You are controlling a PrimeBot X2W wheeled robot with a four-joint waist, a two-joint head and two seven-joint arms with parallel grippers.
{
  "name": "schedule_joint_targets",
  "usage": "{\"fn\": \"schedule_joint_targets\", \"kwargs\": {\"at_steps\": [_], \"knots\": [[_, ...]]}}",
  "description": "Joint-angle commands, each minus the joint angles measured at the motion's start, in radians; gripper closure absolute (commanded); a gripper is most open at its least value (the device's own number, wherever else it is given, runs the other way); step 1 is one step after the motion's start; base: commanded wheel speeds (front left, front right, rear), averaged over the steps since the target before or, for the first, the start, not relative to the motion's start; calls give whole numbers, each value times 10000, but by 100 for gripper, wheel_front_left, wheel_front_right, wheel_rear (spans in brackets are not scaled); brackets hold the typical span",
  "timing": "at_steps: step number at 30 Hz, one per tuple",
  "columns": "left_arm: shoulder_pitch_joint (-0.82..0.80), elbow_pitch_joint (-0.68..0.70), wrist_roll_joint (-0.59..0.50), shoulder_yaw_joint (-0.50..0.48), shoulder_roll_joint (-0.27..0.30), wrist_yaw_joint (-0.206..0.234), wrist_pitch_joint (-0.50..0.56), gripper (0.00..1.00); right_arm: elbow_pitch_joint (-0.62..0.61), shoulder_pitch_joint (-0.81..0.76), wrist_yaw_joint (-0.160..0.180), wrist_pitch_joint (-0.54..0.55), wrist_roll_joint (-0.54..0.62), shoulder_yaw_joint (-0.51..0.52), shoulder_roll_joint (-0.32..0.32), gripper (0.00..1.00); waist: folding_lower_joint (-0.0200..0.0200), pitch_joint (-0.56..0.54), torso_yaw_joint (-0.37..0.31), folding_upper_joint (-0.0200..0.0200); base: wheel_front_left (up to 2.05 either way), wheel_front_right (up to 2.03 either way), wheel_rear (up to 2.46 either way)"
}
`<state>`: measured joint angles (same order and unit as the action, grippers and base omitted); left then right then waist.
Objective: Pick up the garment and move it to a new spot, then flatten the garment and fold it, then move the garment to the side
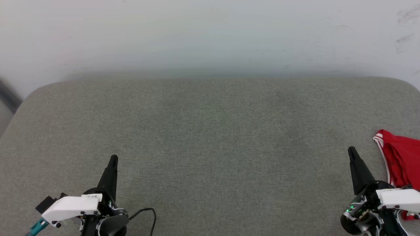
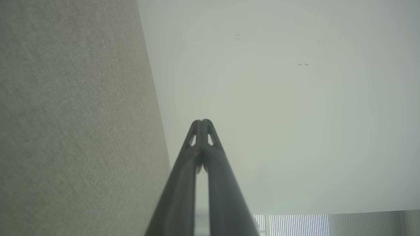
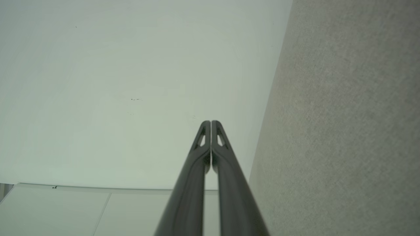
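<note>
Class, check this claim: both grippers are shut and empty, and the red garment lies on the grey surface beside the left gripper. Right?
Not quite. The head view shows the garment beside the right gripper, not the left gripper. Both grippers are shut and empty, and it lies on the grey surface.

A grey-green woven padded surface (image 1: 210, 137) with rounded far corners spans the head view. A pale wall (image 1: 210, 32) rises behind it and meets its far edge, with dark scuff marks (image 1: 404, 19) at upper right. A blurred dark strip (image 1: 7, 93) crosses the left edge. In the left wrist view, a slatted panel (image 2: 295, 224) adjoins the wall.
</note>
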<state>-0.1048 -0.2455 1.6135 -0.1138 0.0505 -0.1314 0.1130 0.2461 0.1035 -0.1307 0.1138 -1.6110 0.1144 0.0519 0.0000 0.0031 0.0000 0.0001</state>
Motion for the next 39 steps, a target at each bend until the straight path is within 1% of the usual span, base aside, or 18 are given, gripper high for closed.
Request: {"fn": "schedule_joint_targets", "kwargs": {"at_steps": [1, 39], "knots": [[-82, -9, -1, -36, -17, -21, 42, 100, 13, 115, 0, 9, -31, 8, -33, 100, 0, 0, 0, -1, 0, 0, 0], [-82, -5, -11, -46, -23, -20, 52, 100, 13, 115, 0, 6, -34, 3, -34, 100, 0, 0, 0, -1, 0, 0, 0]]}}
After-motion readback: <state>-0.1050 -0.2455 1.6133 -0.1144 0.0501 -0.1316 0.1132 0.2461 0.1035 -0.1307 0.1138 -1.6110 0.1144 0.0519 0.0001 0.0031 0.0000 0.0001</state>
